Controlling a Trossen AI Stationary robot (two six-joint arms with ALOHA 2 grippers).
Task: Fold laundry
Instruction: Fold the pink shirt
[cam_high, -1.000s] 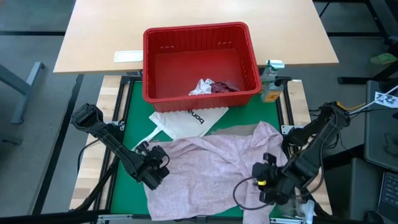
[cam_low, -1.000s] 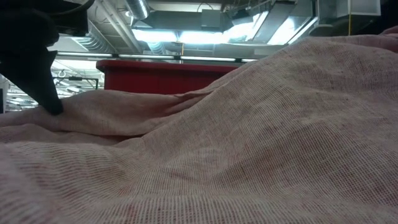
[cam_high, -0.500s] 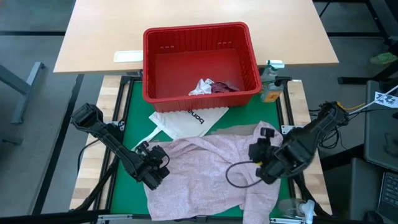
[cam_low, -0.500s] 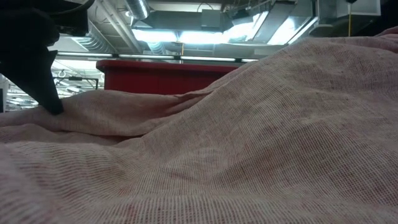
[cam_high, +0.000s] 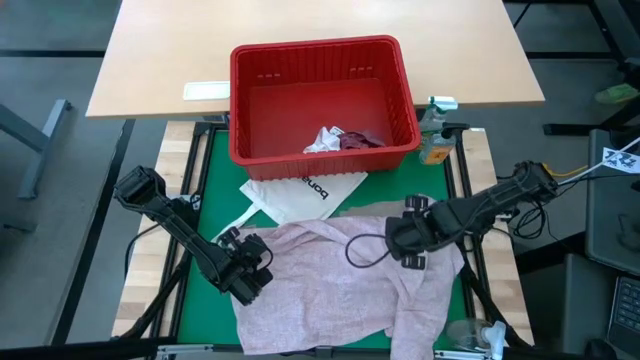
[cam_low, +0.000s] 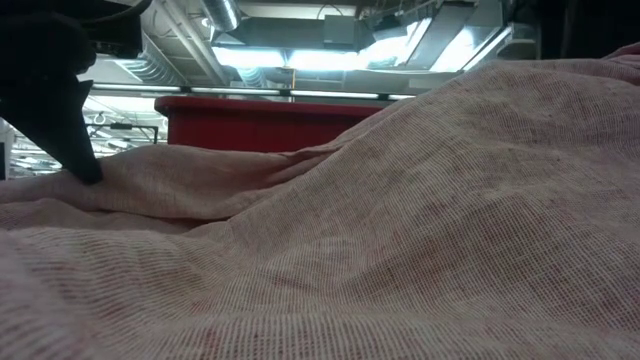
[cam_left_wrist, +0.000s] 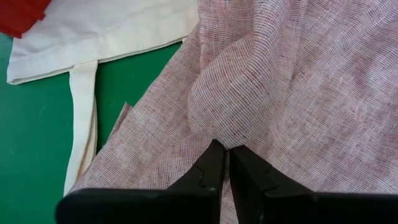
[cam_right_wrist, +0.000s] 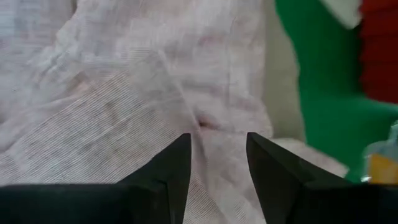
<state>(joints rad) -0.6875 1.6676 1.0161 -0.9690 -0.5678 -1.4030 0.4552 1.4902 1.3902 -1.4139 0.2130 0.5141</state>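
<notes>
A mottled pink garment (cam_high: 335, 280) lies spread and rumpled on the green mat (cam_high: 205, 210); it fills the low view (cam_low: 400, 230). My left gripper (cam_high: 250, 280) is at the garment's left edge, shut on a bunch of its cloth (cam_left_wrist: 217, 124). My right gripper (cam_high: 402, 243) hovers open above the garment's right part, its fingers (cam_right_wrist: 177, 162) apart over the cloth and clear of it. My left gripper pinches a raised fold of the pink cloth (cam_left_wrist: 219, 138) between its two fingertips, near the garment's left edge. The fingers slant down onto it from the table's left. The cloth puffs up just past the fingertips, and the rest of the garment lies slack on the mat.
A red slotted basket (cam_high: 322, 100) stands at the far side with a white piece and a maroon piece (cam_high: 338, 138) inside. A white tote bag (cam_high: 300, 192) lies between the basket and the garment. A spray bottle (cam_high: 433, 135) stands at the far right corner.
My right gripper has swung from the near right corner toward the far edge and the left, over the garment's right part, rolling as it went and staying open. The garment and my left gripper have kept still.
</notes>
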